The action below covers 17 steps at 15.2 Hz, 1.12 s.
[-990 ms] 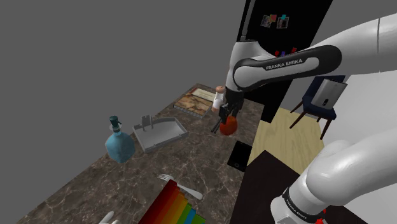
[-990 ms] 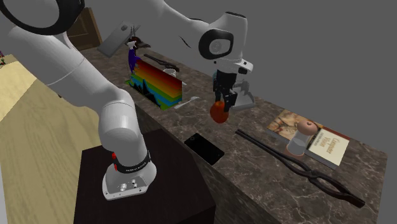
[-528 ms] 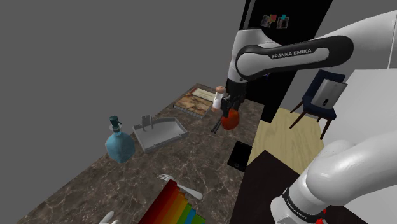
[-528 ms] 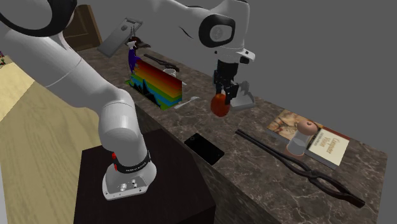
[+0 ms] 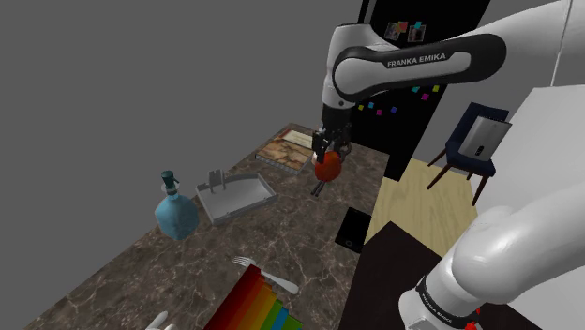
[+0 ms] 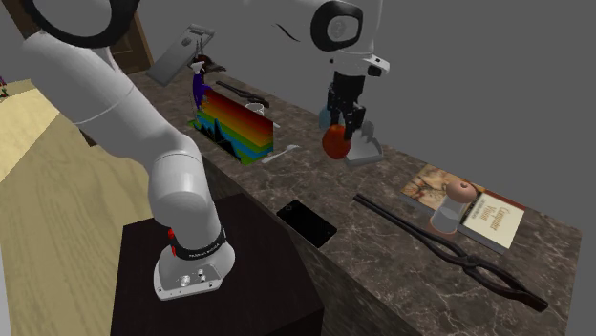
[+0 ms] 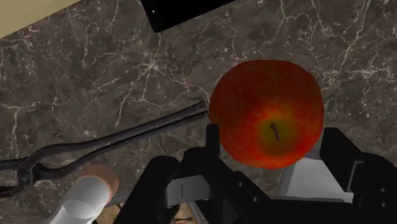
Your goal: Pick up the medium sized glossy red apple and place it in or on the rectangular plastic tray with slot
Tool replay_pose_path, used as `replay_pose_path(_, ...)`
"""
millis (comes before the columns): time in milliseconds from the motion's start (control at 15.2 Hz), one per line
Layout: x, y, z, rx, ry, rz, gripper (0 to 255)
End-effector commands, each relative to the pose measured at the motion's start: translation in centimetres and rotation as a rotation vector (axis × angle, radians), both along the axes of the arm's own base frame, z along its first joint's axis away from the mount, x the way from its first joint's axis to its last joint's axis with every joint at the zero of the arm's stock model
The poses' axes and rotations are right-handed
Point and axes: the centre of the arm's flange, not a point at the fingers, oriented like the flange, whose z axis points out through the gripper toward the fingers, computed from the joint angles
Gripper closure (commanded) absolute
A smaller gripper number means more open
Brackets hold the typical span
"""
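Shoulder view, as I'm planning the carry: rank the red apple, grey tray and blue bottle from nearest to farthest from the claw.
1. Red apple: clasped in the claw, off the surface.
2. Grey tray: toward the view's left of the claw.
3. Blue bottle: farther left, past the tray.

On the counter point(image 5: 281, 234), the tray point(image 5: 236, 197) lies just beside the bottle point(image 5: 174, 210). The apple point(image 5: 328, 170), in the gripper point(image 5: 327, 157), hangs between tray and phone point(image 5: 356, 228).

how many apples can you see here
1: the red apple, clasped in the pincer above the dark marble counter. Another could be hidden behind the arm.
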Motion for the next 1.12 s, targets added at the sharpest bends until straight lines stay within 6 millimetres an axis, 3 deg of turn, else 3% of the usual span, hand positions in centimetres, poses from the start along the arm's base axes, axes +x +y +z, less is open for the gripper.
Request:
replay_pose_path(0,1.6,1.6,0.2,0.0,0.0,-0.001,255)
replay_pose_path(1056,17.4,15.5,2.5,0.0,0.0,-0.001,255)
